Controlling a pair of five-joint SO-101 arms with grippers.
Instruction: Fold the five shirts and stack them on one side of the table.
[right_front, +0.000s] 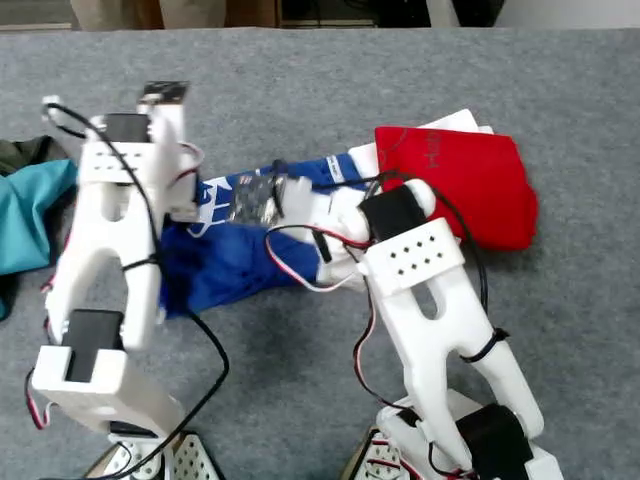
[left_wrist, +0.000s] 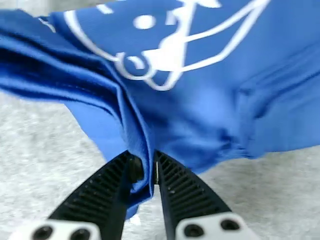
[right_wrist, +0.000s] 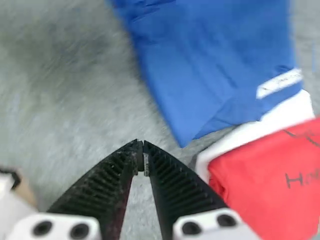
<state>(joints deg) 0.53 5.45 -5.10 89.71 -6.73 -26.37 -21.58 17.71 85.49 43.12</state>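
Over the grey table (right_front: 300, 70), left jaws tight on a fold of the blue shirt (left_wrist: 210, 115), right jaws closed, empty.

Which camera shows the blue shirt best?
The high view: the blue shirt stretches between both arms, though they cover parts of it. The left wrist view shows a close patch with its white print, pinched in the left claw. The right wrist view shows one folded corner beside the red shirt.

Mid-table: blue shirt (right_front: 225, 265) w/ white print, rumpled; red shirt (right_front: 470, 185) folded atop white shirt (right_front: 455, 122); teal shirt (right_front: 30, 210) crumpled at edge
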